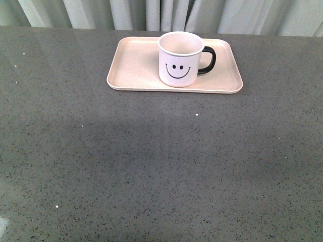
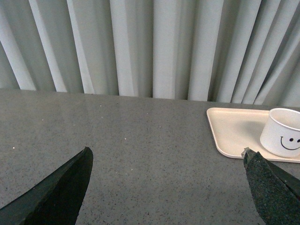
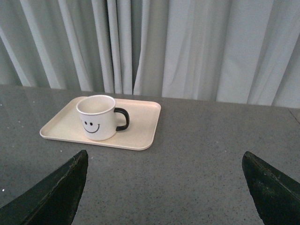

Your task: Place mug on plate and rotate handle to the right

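The white mug (image 1: 179, 59) with a black smiley face stands upright on the pale pink plate (image 1: 136, 65) at the far middle of the table. Its black handle (image 1: 208, 60) points to the right. The mug (image 3: 97, 117), handle (image 3: 123, 119) and plate (image 3: 140, 124) also show in the right wrist view. The left wrist view shows part of the mug (image 2: 283, 133) on the plate (image 2: 232, 129). My left gripper (image 2: 166, 157) is open and empty, well short of the plate. My right gripper (image 3: 165, 157) is open and empty, also apart from it. Neither gripper shows in the front view.
The grey speckled table (image 1: 151, 161) stretches from the plate to the near edge. Pale pleated curtains (image 1: 166, 12) hang behind the table's far edge.
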Robot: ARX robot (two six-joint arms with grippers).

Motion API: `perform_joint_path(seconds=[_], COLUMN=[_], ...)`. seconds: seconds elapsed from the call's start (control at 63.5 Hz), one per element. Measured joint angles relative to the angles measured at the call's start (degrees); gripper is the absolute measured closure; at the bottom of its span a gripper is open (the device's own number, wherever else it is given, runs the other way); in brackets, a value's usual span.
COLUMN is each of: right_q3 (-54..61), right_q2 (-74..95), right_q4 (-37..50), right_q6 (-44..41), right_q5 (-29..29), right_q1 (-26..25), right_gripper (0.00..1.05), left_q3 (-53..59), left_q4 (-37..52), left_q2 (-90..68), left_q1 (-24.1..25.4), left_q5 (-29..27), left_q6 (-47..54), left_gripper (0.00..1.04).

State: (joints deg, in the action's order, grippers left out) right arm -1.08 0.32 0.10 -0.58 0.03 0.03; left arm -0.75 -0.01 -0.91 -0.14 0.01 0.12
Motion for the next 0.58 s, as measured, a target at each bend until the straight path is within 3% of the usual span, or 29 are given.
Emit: perform_joint_path(seconds=[0.583], right_q3=[0.00], right_q2=[0.00], right_q4=[0.00], right_q6=[0.00], right_q5=[-0.02], right_q1=[0.00], right_gripper=[0.09], left_q3=[0.00], left_q4=[0.00], left_q2=[0.00], left_q1=[0.00], left_q5=[0.00], left_q6=[0.00], left_gripper=[0.09])
